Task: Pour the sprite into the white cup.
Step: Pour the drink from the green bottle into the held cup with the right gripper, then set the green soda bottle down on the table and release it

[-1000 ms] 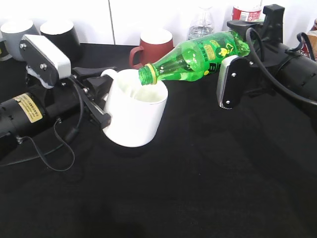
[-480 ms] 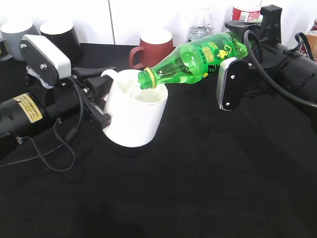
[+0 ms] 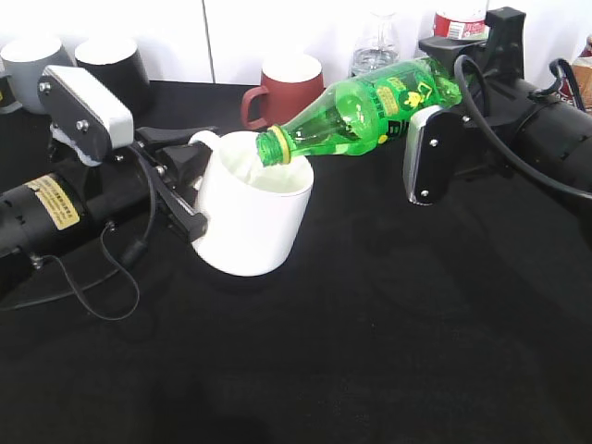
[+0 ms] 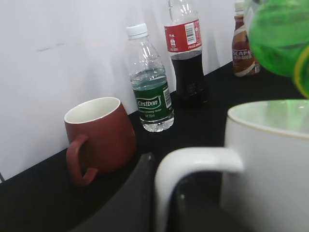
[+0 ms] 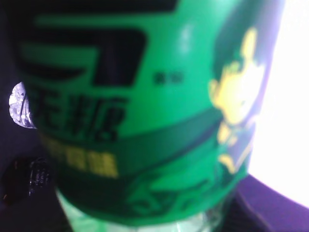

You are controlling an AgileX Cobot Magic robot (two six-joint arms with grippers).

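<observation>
Green and translucent, the tall plastic sprite bottle [image 3: 370,106] lay tilted almost flat above the black table [image 3: 388,333], its uncapped neck dipping over the rim of the glossy white ceramic cup [image 3: 250,217]. The right gripper [image 3: 442,120] was clamped around the bottle's labelled lower half, with the grey-white wrist camera housing showing beside the label; the right wrist view was filled by the blurred label [image 5: 140,106]. The left gripper [image 3: 180,185] sat against the cup at its loop handle [image 4: 193,166], dark fingers on either side and apparently closed on it, though the contact was partly hidden. A red-brown mug [image 4: 99,137], a small clear water bottle [image 4: 149,82] and a dark cola bottle [image 4: 186,58] stood behind by the white wall.
</observation>
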